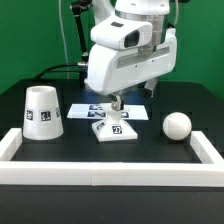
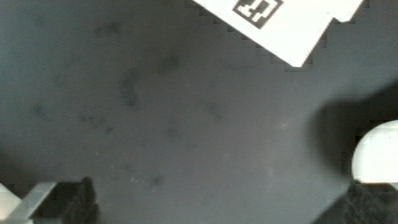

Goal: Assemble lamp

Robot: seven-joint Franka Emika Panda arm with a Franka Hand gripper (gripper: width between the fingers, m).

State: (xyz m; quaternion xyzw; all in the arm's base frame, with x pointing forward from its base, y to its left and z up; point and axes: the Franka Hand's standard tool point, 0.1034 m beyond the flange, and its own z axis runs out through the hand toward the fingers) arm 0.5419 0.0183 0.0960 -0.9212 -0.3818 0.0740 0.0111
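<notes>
The lamp lies in three white parts on the black table. The conical shade point(image 1: 42, 112) stands at the exterior view's left. The square tagged base point(image 1: 113, 127) lies in the middle, and the ball-shaped bulb point(image 1: 177, 124) sits at the right. My gripper point(image 1: 116, 103) hangs in front of the base, touching nothing. In the wrist view a corner of the base point(image 2: 276, 20) shows with its tag, and a rounded white part point(image 2: 377, 165) shows at the edge; I cannot tell which part it is. The gripper point(image 2: 205, 215) is open with only bare table between the fingers point(image 2: 45, 205).
The marker board point(image 1: 92, 108) lies flat behind the base. A white rail frame point(image 1: 110, 172) runs along the table's front and up both sides. A green backdrop stands behind the arm.
</notes>
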